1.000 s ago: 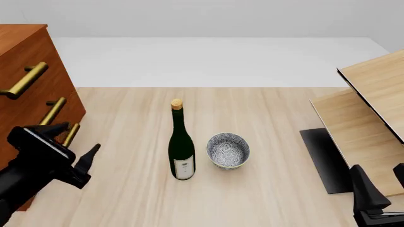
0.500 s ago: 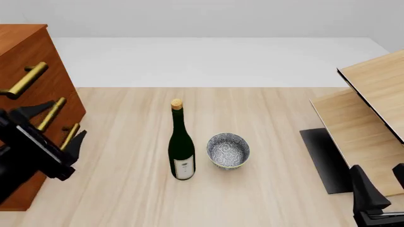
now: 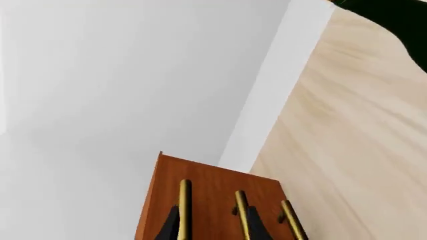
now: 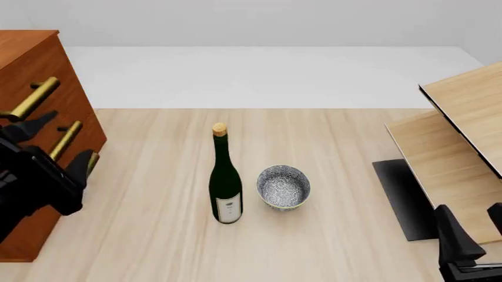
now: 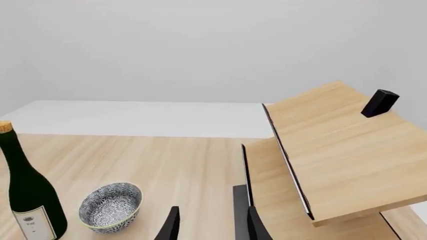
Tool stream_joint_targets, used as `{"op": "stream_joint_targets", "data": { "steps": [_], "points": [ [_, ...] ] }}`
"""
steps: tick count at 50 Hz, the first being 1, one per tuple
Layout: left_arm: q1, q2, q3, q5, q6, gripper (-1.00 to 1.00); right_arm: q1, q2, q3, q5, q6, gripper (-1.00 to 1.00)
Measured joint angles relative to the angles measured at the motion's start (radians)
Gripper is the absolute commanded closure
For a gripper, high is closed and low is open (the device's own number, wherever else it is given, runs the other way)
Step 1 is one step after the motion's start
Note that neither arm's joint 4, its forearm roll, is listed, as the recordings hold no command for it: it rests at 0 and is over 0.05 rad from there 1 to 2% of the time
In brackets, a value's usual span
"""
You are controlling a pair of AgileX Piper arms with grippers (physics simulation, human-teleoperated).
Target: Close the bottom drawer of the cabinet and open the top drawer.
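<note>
The reddish-brown cabinet (image 4: 49, 70) stands at the table's left edge. Its three brass handles show in the front view. The top drawer's handle (image 4: 32, 100) is highest and the bottom drawer (image 4: 37, 238) is lowest. In the left wrist view the top drawer (image 3: 165, 197) and bottom drawer (image 3: 270, 200) fronts look flush with each other. My left gripper (image 4: 57, 145) is open, close to the cabinet front, its fingers above and below the middle handle. My right gripper (image 4: 478, 235) is open and empty at the front right; it also shows in the right wrist view (image 5: 212, 227).
A dark green wine bottle (image 4: 225, 182) stands upright mid-table, with a blue patterned bowl (image 4: 283, 187) just to its right. Pale light-wood slanted panels (image 4: 462, 141) on a black base (image 4: 401, 197) stand at the right edge.
My left gripper has moved left and up, from over the table to the cabinet front at the middle handle. The right arm, bottle and bowl have not moved.
</note>
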Motion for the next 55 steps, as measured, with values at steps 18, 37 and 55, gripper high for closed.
{"op": "stream_joint_targets", "data": {
  "steps": [18,37,55],
  "points": [
    [0.071,0.061,0.004,-0.111,0.112,-1.00,0.001,0.000,0.000,0.000,-0.002,-1.00],
    [0.140,0.176,-0.026,-0.231,0.184,-1.00,0.000,0.000,0.000,0.000,-0.005,-1.00],
    [0.206,0.279,-0.031,-0.350,0.231,-1.00,0.000,0.000,0.001,-0.001,-0.011,-1.00]
  ]
}}
